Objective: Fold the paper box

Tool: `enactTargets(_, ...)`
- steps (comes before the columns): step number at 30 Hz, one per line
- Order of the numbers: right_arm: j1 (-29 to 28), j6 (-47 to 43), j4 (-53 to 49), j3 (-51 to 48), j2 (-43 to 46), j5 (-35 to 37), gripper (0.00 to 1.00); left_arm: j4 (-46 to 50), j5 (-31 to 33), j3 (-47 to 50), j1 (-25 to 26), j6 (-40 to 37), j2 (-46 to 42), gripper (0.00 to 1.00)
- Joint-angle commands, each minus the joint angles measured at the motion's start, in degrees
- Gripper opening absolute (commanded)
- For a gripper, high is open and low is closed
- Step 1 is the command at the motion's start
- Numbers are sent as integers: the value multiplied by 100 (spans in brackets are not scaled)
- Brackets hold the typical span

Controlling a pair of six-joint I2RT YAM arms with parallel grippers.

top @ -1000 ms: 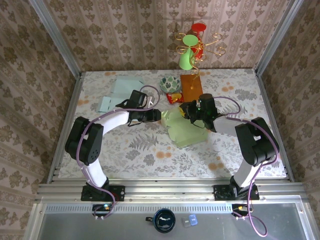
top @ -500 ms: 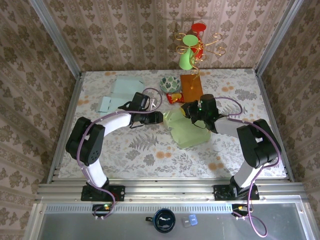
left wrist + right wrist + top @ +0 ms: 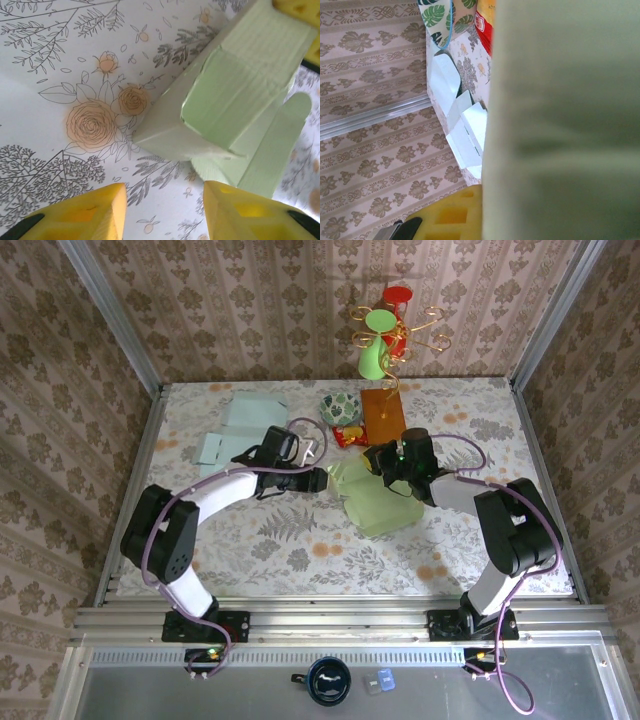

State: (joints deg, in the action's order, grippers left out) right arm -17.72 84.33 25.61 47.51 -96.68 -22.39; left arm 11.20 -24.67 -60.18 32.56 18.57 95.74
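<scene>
The floral table (image 3: 250, 540) bears the pale green paper box (image 3: 378, 505) at its middle, partly folded, with its long axis slanting from far-left to near-right. Its open end and loose flap face the left gripper (image 3: 322, 480), whose yellow fingers are spread just short of it. The right gripper (image 3: 378, 462) pinches the box's far edge. The red packet's (image 3: 347, 436) print is too small to read.

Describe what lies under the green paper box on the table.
The green paper box rests on the floral table. In the left wrist view, one of its own flaps pokes out beneath it. Whatever else sits under its footprint is covered.
</scene>
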Motion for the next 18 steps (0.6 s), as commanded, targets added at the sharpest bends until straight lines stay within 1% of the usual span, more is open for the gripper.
enactTargets(1,59,-29,-88,-52,97,-10,0,221,-170,80,-159,-1005,-88,45)
enactTargets(5,75,-36,-101,-45,79,-53,0,-79,-135,101,-164,-1541,4,47)
enactTargets(7,77,-35,-103,-33,63,-82,0,-221,-95,68,-162,-1679,96,48)
enactTargets(10,76,-14,-100,-37,39,-124,0,-456,-199,-14,-106,-1854,239,51)
enactTargets(14,92,4,-75,-53,27,-138,0,-395,-234,-251,63,-2114,515,52)
enactTargets(18,92,21,-69,-40,15,-169,0,-393,-99,-400,148,-2138,664,54)
